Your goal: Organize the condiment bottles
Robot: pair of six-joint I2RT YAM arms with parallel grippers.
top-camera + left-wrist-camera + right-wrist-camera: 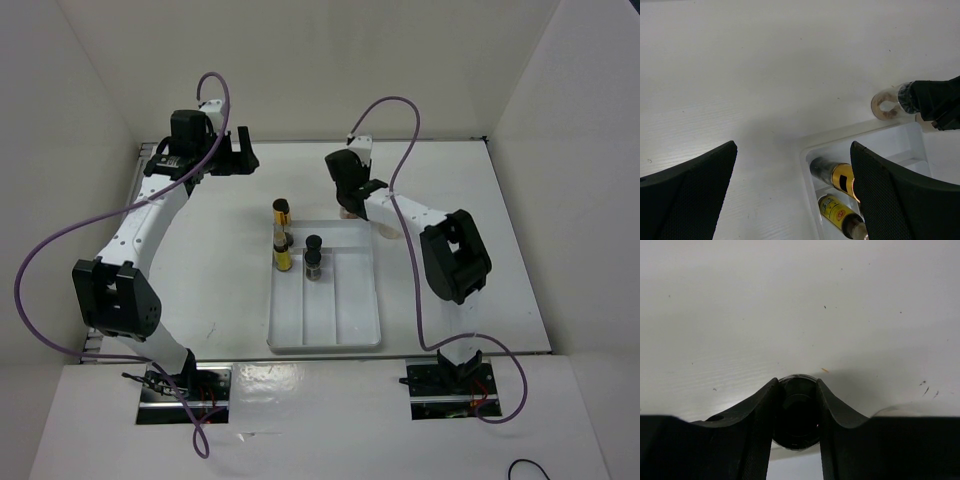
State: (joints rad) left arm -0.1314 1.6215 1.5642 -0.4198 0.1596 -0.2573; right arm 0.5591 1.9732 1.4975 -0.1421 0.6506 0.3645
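Two slim yellow bottles (282, 212) (283, 252) stand in the white tray, one in the left compartment and one in the back compartment; they also show in the left wrist view (837, 175) (840, 215). A small dark bottle (314, 258) stands in the middle compartment. My right gripper (350, 198) is shut on the black cap (796, 410) of the clear jar (887, 102), just beyond the tray's far edge. A pale bottle (389, 232) is partly hidden under the right arm. My left gripper (245, 150) is open and empty, far left of the tray, over bare table (792, 145).
White walls close in the table on the left, back and right. The tray's right compartment (360, 290) holds nothing. Purple cables loop above both arms.
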